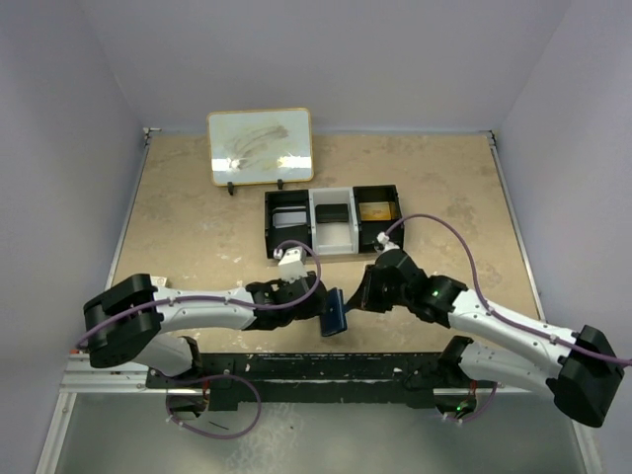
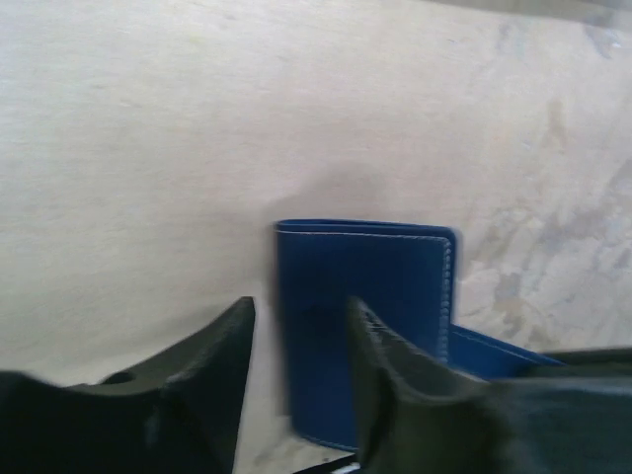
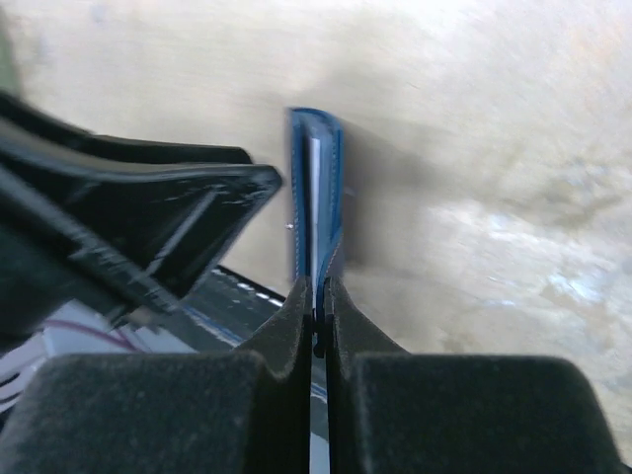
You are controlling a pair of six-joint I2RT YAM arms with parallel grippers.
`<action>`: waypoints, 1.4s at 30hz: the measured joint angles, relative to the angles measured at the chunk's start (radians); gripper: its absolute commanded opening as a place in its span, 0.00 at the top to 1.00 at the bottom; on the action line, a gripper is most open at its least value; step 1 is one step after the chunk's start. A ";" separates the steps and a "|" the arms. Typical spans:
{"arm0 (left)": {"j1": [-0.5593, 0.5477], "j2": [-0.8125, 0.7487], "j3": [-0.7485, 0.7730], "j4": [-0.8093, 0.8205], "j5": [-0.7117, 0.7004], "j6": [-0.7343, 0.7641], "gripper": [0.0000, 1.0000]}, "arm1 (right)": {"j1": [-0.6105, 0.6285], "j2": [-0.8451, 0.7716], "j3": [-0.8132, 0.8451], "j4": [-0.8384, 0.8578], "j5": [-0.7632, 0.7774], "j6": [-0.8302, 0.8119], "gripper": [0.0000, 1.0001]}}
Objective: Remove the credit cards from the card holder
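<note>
Near the table's (image 1: 197, 227) front, right end effector (image 3: 316, 288) tight on card holder (image 3: 328, 178)

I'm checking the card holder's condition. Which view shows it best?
The left wrist view: the card holder appears large and face-on, with its stitched edge visible. The right wrist view shows it only edge-on, pinched by the right gripper. The top view shows just a small dark shape.

card holder (image 1: 335, 312) between left claw (image 1: 316, 300) and right claw (image 1: 357, 296), tray (image 1: 334, 247) behind it — framed board (image 1: 261, 146) farther back
</note>
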 measured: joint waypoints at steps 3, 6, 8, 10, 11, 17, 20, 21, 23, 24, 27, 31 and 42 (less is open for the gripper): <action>0.000 -0.039 -0.005 -0.087 -0.047 -0.003 0.47 | 0.000 -0.019 0.053 0.023 -0.014 -0.033 1.00; 0.000 -0.103 -0.020 -0.155 -0.099 -0.019 0.45 | 0.000 0.015 0.114 0.055 -0.031 -0.072 1.00; 0.000 -0.157 -0.029 -0.201 -0.137 -0.038 0.43 | 0.000 0.063 0.160 0.076 -0.040 -0.103 1.00; 0.000 -0.211 -0.036 -0.246 -0.175 -0.063 0.42 | 0.000 0.113 0.197 0.094 -0.048 -0.127 1.00; 0.000 -0.239 -0.039 -0.268 -0.192 -0.076 0.42 | 0.000 0.143 0.217 0.109 -0.060 -0.140 1.00; 0.000 -0.418 -0.097 -0.355 -0.267 -0.146 0.41 | 0.000 0.249 0.268 0.137 -0.091 -0.180 1.00; 0.000 -0.469 -0.121 -0.383 -0.282 -0.168 0.39 | 0.000 0.259 0.277 0.142 -0.118 -0.185 1.00; 0.000 -0.478 -0.125 -0.386 -0.286 -0.170 0.39 | -0.002 0.254 0.277 0.142 -0.117 -0.181 1.00; 0.000 -0.486 -0.129 -0.388 -0.289 -0.171 0.39 | -0.013 0.235 0.269 0.144 -0.117 -0.176 1.00; 0.000 -0.487 -0.130 -0.387 -0.288 -0.170 0.39 | -0.034 0.218 0.253 0.151 -0.126 -0.174 1.00; 0.000 -0.480 -0.130 -0.360 -0.282 -0.160 0.39 | -0.162 0.167 0.157 0.180 -0.168 -0.169 1.00; 0.000 -0.423 -0.132 -0.282 -0.244 -0.123 0.39 | -0.272 0.164 0.011 0.204 -0.193 -0.152 1.00; 0.000 -0.191 -0.119 -0.111 -0.132 -0.050 0.39 | -0.273 0.112 -0.198 0.236 -0.166 -0.031 1.00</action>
